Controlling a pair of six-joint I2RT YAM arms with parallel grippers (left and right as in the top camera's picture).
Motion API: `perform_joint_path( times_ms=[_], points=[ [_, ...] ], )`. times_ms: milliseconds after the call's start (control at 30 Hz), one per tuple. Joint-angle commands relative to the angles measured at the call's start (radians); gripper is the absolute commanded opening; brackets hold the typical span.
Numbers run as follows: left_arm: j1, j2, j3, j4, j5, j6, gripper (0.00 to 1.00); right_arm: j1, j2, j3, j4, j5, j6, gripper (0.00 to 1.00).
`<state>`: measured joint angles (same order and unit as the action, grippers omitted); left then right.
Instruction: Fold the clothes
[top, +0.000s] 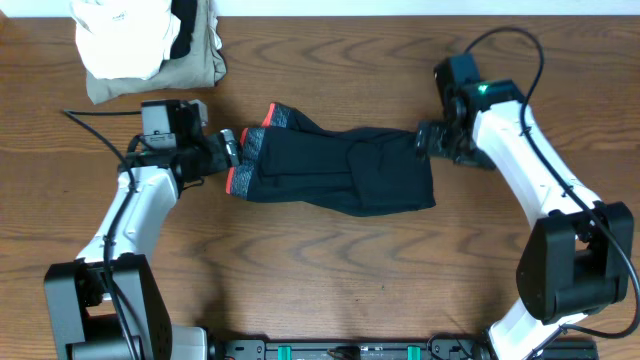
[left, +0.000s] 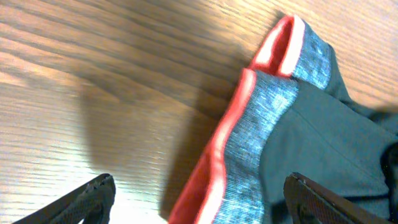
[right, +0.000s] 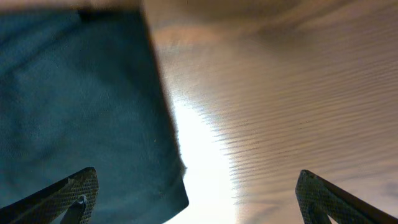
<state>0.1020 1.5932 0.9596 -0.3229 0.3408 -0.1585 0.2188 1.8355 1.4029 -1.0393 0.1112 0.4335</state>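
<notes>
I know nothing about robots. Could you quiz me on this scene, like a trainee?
1. True or false: the left hand is clamped shut on the black garment.
2. The grey waistband is edged in: A blue, B red-orange, C yellow?
3. What lies on top of the khaki garment?
Key: 1 false, it is open; 2 B; 3 a white cloth.

The overhead camera looks straight down on the whole wooden table (top: 320, 280). The left wrist camera peers closely past the left gripper (left: 200, 186) at the red-edged waistband (left: 249, 143) of the black garment (left: 329, 143). The right wrist camera, equally near, looks past the right gripper (right: 198, 180) at the garment's opposite end. The overhead view shows both ends.
</notes>
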Motion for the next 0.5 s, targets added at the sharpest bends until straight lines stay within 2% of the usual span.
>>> perform_joint_path(
  times_ms=[0, 133, 233, 467],
  points=[
    [0.036, 0.001, -0.006, 0.007, 0.052, 0.034, 0.89, -0.002, -0.001, -0.074, 0.047, -0.098, -0.008, 0.99],
    [0.067, 0.022, -0.006, 0.012, 0.138, 0.035, 0.90, -0.002, -0.001, -0.129, 0.099, -0.128, -0.008, 0.99],
    [0.084, 0.059, -0.006, 0.012, 0.154, 0.035, 0.99, -0.003, -0.001, -0.141, 0.104, -0.135, -0.001, 0.99],
    [0.103, 0.194, -0.006, 0.042, 0.283, 0.062, 0.98, -0.003, -0.039, -0.141, 0.083, -0.138, 0.000, 0.99]
  ],
)
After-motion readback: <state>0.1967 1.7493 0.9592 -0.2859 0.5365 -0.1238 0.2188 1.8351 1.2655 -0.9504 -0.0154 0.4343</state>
